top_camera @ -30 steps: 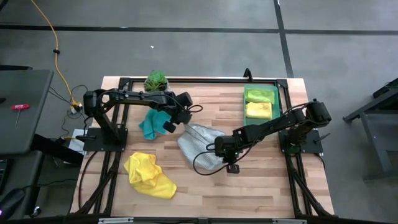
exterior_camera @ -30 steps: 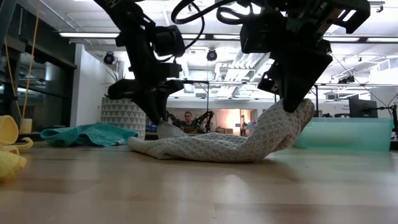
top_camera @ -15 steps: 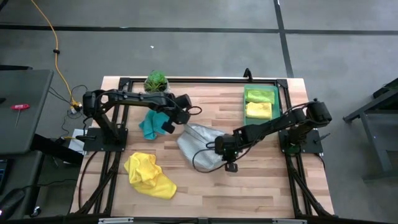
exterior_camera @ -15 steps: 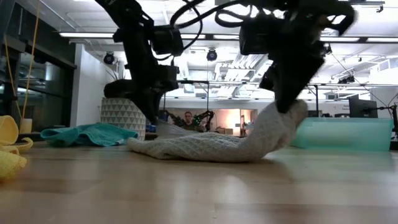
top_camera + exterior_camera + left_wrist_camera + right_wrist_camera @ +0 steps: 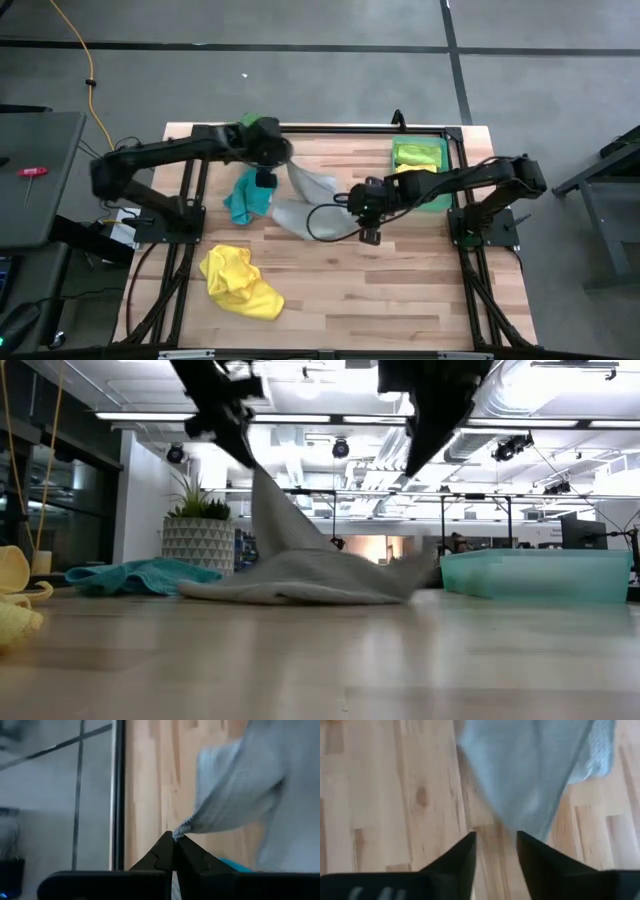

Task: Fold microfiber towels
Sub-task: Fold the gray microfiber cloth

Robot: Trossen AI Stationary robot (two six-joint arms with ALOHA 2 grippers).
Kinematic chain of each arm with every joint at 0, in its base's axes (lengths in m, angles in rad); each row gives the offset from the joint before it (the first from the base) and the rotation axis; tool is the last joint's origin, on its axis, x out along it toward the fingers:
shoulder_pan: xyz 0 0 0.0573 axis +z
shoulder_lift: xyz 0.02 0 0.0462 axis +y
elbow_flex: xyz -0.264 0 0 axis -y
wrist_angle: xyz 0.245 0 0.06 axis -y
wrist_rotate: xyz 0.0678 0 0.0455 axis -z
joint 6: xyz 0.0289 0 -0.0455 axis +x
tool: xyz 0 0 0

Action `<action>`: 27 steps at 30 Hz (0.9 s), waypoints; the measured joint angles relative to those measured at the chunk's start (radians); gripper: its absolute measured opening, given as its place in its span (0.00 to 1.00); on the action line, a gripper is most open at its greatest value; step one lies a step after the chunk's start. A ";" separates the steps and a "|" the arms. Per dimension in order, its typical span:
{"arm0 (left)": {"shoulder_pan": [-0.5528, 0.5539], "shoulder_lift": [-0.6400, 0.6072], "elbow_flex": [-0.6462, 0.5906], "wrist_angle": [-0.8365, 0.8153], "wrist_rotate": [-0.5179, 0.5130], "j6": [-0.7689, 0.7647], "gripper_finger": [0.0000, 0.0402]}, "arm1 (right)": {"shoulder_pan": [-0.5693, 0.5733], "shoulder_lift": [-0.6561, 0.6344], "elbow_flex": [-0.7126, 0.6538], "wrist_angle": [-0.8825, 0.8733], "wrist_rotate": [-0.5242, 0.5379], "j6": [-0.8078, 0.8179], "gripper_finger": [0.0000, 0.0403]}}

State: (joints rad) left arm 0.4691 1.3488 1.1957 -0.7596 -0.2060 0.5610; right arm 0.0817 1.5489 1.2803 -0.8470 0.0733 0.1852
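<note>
Progress: 2 folded towels (image 5: 417,166) seem to be lying in tray (image 5: 441,150), far right corner; 3 left.
Grey-white towel (image 5: 300,200): mid-tabletop, one corner hanging lifted, rest draping crumpled, unfolded.
Left gripper (image 5: 173,836): fingers pinching that corner.
Right gripper (image 5: 496,842): fingers parted, holding nothing, hovering just beside cloth.
Teal towel (image 5: 245,198), yellow towel (image 5: 240,282): sitting bunched, left side.

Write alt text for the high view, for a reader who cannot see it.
Overhead view of a wooden table: the left gripper pinches a corner of the grey-white towel, lifting it, while the right gripper is open just off its other end. A teal towel lies beside it, a crumpled yellow towel nearer the front, and folded towels sit in a green tray.
</note>
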 joint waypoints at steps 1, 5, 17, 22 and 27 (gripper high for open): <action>-0.005 -0.030 0.000 -0.013 -0.007 -0.029 0.00 | 0.005 -0.003 0.007 0.001 0.005 -0.003 0.35; -0.057 -0.127 0.001 -0.039 -0.015 -0.178 0.00 | 0.037 -0.005 0.025 0.001 0.003 -0.023 0.49; -0.342 -0.121 0.123 -0.003 -0.271 -0.097 0.00 | 0.040 -0.019 0.018 -0.031 0.224 -0.087 0.57; -0.302 -0.008 0.432 0.005 -0.291 0.038 0.00 | 0.001 -0.082 0.030 -0.041 0.230 -0.100 0.57; -0.301 0.127 0.767 0.004 -0.365 0.268 0.00 | -0.017 -0.168 0.031 -0.040 0.252 -0.087 0.57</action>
State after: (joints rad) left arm 0.1683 1.4754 1.9632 -0.7555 -0.5712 0.8289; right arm 0.0651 1.3805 1.3109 -0.8870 0.3255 0.0978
